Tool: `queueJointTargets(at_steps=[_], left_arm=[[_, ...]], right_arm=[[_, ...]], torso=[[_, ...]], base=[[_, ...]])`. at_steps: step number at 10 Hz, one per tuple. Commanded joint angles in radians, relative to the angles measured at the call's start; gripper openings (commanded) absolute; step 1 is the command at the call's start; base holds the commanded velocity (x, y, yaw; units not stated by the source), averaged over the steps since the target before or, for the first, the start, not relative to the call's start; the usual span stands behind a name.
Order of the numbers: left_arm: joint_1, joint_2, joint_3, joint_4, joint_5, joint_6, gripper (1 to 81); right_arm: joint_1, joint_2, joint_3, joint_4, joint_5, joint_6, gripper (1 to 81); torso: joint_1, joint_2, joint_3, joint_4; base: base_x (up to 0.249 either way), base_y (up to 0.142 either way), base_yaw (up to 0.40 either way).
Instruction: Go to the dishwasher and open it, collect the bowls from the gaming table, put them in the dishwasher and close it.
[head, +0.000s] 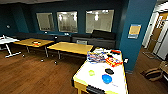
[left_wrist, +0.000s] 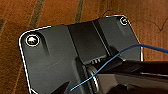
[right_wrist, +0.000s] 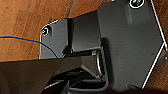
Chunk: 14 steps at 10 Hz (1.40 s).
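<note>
Bowls are seen on the gaming table (head: 82, 75), the white-topped table with a yellowish edge in the lower right of the head view; the lime green bowl (head: 91, 72) lies toward the table's near left part, and the bright blue bowl (head: 107, 79) lies just beyond it toward the near end, with a small dark object (head: 109, 71) close behind the blue one; farther along the same top a patterned packet (head: 96, 57) and a red box (head: 113, 61) are seen, well apart from the bowls. Neither bowl is held, so collection is judged not yet done; loading and closing the dishwasher are judged still to come, and whether its door has been opened cannot be told from these pictures. Beyond the gaming table, two light wooden tables (head: 71, 47) and a dark sofa (head: 93, 40) are seen against a teal wall with three windows; a wooden floor (head: 32, 72) lies to the table's left. The wrist views add what the head view lacks: the robot's own dark plates over wooden floorboards, and a thin blue cable (left_wrist: 110, 62) crossing each; the room and the bowls are given by the head view alone. Whether either gripper is apart or together cannot be told.
</note>
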Motion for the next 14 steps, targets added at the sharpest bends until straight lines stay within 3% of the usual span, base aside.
queueJointTargets(at_steps=[1, 14], left_arm=[[-0.050, 0.005, 0.007, 0.000, 0.042, 0.001, 81.1], [-0.050, 0.005, 0.007, 0.000, 0.042, 0.001, 81.1]], right_arm=[[0.050, -0.007, 0.005, -0.010, -0.047, -0.002, 81.1], [0.053, -0.007, 0.004, -0.010, -0.049, -0.002, 81.1]], torso=[[0.001, 0.000, 0.000, 0.000], [0.001, 0.000, 0.000, 0.000]], base=[[0.158, 0.122, 0.000], [0.142, 0.087, 0.000]])
